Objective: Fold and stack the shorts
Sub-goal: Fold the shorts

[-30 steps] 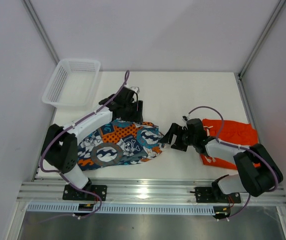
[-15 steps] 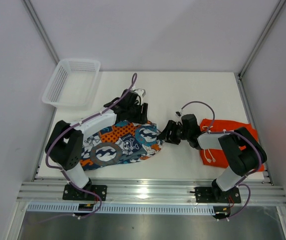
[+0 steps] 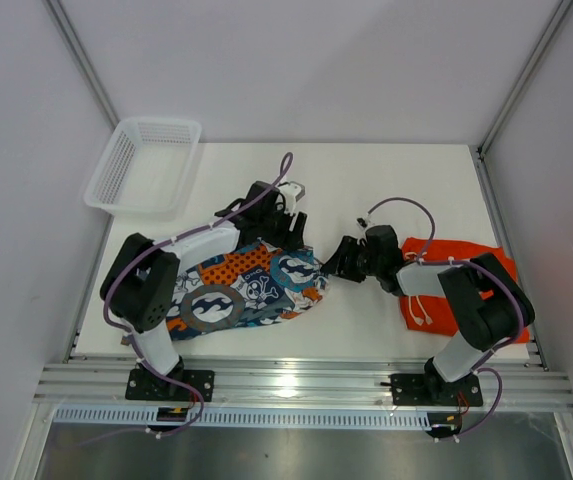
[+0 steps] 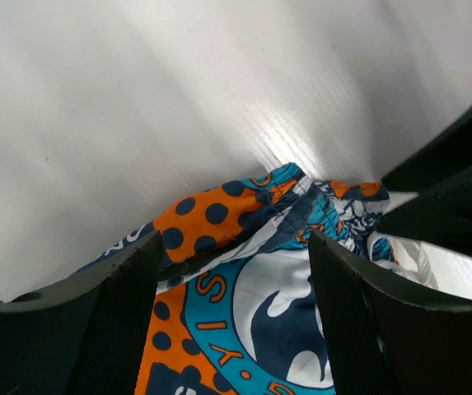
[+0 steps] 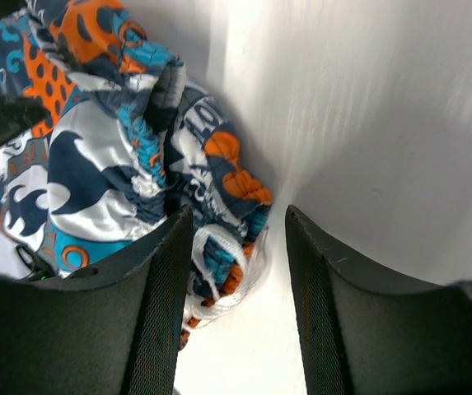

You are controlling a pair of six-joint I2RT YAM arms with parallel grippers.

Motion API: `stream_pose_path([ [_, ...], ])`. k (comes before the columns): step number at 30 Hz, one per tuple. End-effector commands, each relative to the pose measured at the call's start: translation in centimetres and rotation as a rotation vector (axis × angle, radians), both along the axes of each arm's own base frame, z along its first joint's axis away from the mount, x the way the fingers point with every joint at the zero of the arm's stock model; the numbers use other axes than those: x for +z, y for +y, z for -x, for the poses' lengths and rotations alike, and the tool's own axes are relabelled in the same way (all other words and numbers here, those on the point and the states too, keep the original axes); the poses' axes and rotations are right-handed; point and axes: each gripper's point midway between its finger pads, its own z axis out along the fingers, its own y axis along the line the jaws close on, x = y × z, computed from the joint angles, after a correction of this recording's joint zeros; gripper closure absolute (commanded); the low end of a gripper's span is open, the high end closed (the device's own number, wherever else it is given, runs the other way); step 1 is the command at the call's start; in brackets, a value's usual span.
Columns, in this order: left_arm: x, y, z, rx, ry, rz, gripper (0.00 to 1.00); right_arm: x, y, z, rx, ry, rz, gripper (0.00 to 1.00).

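The cartoon-print shorts [image 3: 241, 290] lie spread on the table's near left. They also show in the left wrist view [image 4: 252, 288] and in the right wrist view [image 5: 128, 164]. My left gripper [image 3: 291, 232] is open at their far right edge, its fingers [image 4: 95, 329] straddling the fabric. My right gripper [image 3: 334, 262] is closing just right of the print shorts, with their white drawstring [image 5: 219, 280] between its fingers [image 5: 157, 304]. The orange shorts [image 3: 461, 280] lie folded at the right, with a white drawstring [image 3: 421, 315], partly under the right arm.
A white mesh basket [image 3: 146, 165] stands at the table's far left corner. White walls and metal frame posts close in the table [image 3: 386, 190] on three sides. A metal rail [image 3: 296, 385] runs along the near edge.
My left gripper has moved right along the far edge of the print shorts. My right gripper has moved a little farther, up to the shorts' right edge.
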Motion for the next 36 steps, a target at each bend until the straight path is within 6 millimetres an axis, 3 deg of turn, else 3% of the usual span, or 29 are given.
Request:
stream_pose_path([
  [1, 1.7, -1.7, -0.8, -0.144, -0.128, 0.045, 0.27, -1.4, -1.7, -0.9, -0.018, -0.026, 0.124, 0.49],
  [8, 0.6, -2.6, 0.2, -0.243, -0.091, 0.06, 0.3, -2.3, -0.9, -1.3, 0.018, -0.027, 0.116, 0.6],
  [16, 1.2, -3.0, 1.9, -0.341, -0.082, 0.088, 0.26, -2.7, 0.4, -0.6, 0.076, -0.041, 0.107, 0.64],
  [19, 0.8, -3.0, 2.1, -0.355, -0.06, 0.08, 0.26, -3.2, 0.6, -0.6, 0.085, -0.028, 0.102, 0.77],
  [22, 0.2, -2.9, 2.2, -0.357, -0.042, 0.07, 0.29, -3.3, 0.6, -0.6, 0.085, -0.022, 0.099, 0.99],
  [27, -0.6, -2.8, 1.6, -0.342, -0.031, 0.039, 0.36, -2.9, 0.6, -0.8, 0.082, -0.029, 0.093, 1.0],
  [36, -2.2, -2.6, 0.4, -0.309, -0.024, -0.009, 0.38, -2.4, 0.8, -0.8, 0.083, -0.035, 0.08, 1.0],
])
